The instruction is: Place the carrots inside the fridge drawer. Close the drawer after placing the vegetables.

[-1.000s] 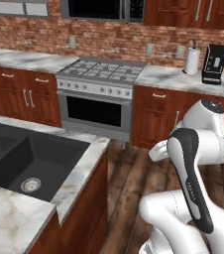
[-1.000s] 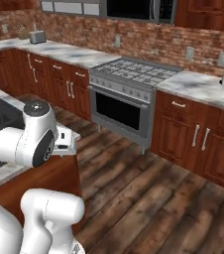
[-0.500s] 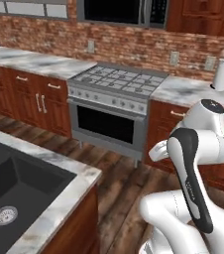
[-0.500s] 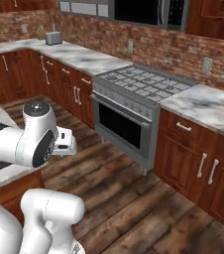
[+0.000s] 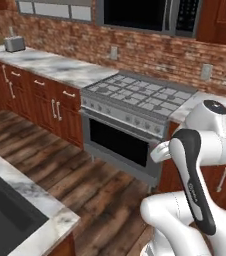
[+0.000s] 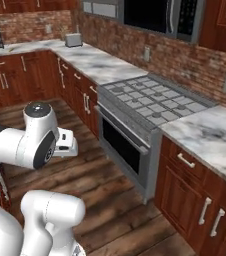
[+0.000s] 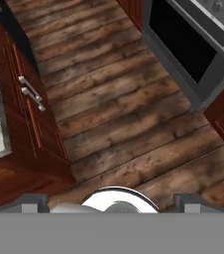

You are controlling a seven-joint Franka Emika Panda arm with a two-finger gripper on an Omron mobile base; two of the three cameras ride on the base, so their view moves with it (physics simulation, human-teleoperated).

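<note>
The whole kitchen view had slid sideways, so the base was driving past the stove [image 5: 135, 102] with no carrot or fridge showing, and the gripper [image 7: 111, 203] held its fingers apart over the floor [image 7: 114, 119].

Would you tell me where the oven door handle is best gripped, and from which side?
Probably the middle of the oven door handle, approached straight from the front. The bar runs level across the top of the door and stands out from it, so one finger can go above it and one below.
</note>
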